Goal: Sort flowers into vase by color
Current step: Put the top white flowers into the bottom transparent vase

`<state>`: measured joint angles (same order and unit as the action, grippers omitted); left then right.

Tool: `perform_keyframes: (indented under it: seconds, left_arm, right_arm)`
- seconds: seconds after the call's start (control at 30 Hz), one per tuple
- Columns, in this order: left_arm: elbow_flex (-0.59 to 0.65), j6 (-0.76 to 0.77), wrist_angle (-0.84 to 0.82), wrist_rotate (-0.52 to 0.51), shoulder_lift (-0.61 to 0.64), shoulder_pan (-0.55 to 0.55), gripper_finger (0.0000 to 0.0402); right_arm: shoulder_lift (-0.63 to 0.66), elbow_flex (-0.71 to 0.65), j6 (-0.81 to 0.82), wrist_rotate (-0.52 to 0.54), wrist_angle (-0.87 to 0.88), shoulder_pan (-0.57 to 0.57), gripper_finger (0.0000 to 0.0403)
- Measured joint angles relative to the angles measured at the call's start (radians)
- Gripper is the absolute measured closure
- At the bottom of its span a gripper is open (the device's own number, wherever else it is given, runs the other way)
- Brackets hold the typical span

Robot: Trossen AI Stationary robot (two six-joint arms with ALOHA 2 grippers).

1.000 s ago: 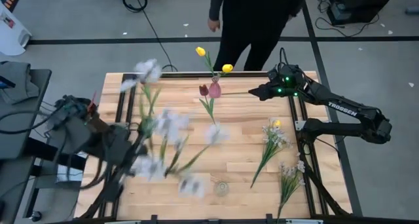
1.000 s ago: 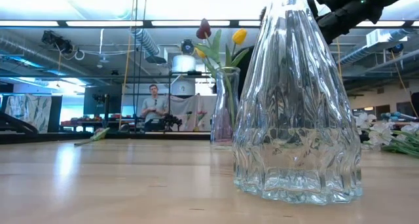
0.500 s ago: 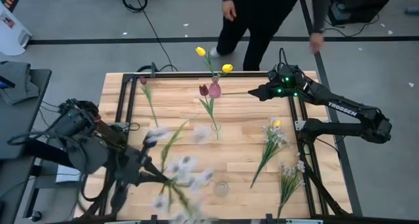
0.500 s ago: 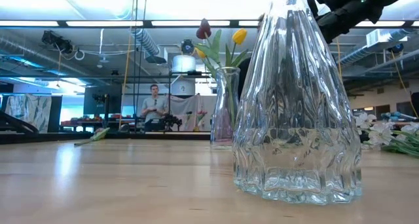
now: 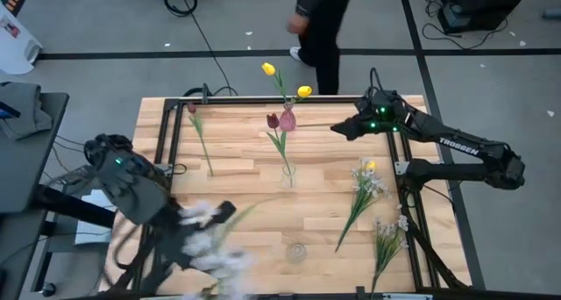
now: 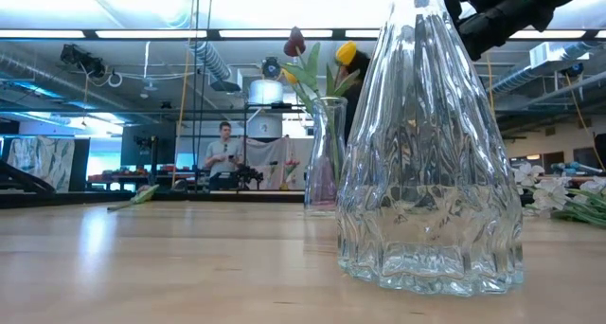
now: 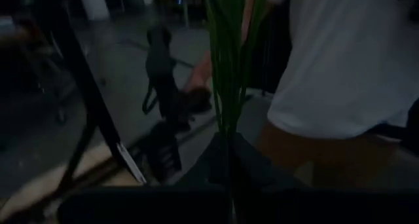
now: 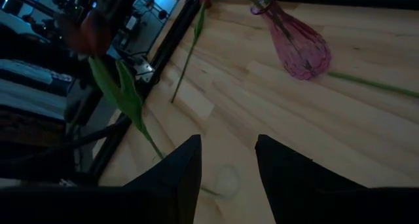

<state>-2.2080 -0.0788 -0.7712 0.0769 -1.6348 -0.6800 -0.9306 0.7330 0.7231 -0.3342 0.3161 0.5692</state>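
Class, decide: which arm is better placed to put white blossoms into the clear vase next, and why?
Left. The left gripper is shut on a white blossom spray near the clear vase; the right gripper hangs empty by the pink vase.

Wide bare wood lies across the middle of the table (image 5: pixel 245 155), between the lone dark red tulip (image 5: pixel 200 135) lying near the left rail and the red tulip standing in a small clear vase (image 5: pixel 287 173) at centre. At the far edge, the pink vase (image 5: pixel 287 119) with its yellow tulips (image 5: pixel 286 81) blocks the way, and the right gripper (image 5: pixel 337 129) hovers just beside it, fingers parted. The near-left corner is crowded: the left gripper (image 5: pixel 219 214), clamped on a blurred white spray (image 5: pixel 210 247), fills it. The clear ribbed vase (image 5: pixel 298 250) stands at the near edge. White sprays (image 5: pixel 364 195) lie along the right rail, leaving a lane between them and centre.
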Motion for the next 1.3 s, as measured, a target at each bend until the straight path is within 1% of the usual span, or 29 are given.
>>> perform_keyframes:
  seconds: [0.1, 0.2, 0.3, 0.4, 0.5, 0.63, 0.77, 0.83, 0.93, 1.07, 1.3]
  left_arm:
    - [0.073, 0.038, 0.039, -0.004, 0.0, 0.0, 0.0397]
    - [0.141, 0.036, 0.105, -0.005, 0.014, -0.001, 0.0397]
    - [0.225, 0.033, 0.212, -0.007, 0.057, 0.007, 0.0397]
    - [0.349, 0.034, 0.331, -0.017, 0.113, 0.013, 0.0397]
    - [0.496, 0.037, 0.447, -0.077, 0.174, 0.013, 0.0397]
    - [0.7, 0.046, 0.654, -0.183, 0.258, 0.016, 0.0397]
    - [0.865, 0.062, 0.847, -0.263, 0.303, 0.044, 0.0397]
    - [0.919, 0.063, 0.893, -0.314, 0.321, 0.063, 0.0397]
    - [0.976, 0.087, 0.895, -0.38, 0.336, 0.083, 0.0397]
    - [1.038, 0.125, 0.917, -0.37, 0.331, 0.117, 0.0397]
    - [1.164, 0.136, 1.175, -0.356, 0.331, 0.15, 0.0397]
  right_arm:
    - [0.0, 0.0, -0.002, 0.0, 0.0, -0.016, 0.0245]
    - [0.0, 0.0, -0.004, 0.0, 0.0, -0.031, 0.0245]
    - [0.0, 0.0, -0.01, 0.0, 0.0, -0.041, 0.0245]
    - [0.0, 0.0, -0.022, 0.0, 0.0, -0.048, 0.0245]
    - [0.0, 0.0, -0.027, 0.0, 0.0, -0.054, 0.0245]
    - [0.0, 0.0, -0.036, 0.004, 0.0, -0.054, 0.0245]
    - [0.0, 0.0, -0.072, 0.015, 0.0, -0.054, 0.0245]
    - [0.0, 0.0, -0.094, 0.014, 0.0, -0.054, 0.0245]
    - [0.0, 0.0, -0.099, 0.004, 0.0, -0.054, 0.0245]
    - [0.0, 0.0, -0.106, -0.009, -0.001, -0.055, 0.0245]
    - [0.0, 0.0, -0.117, -0.019, -0.005, -0.056, 0.0245]
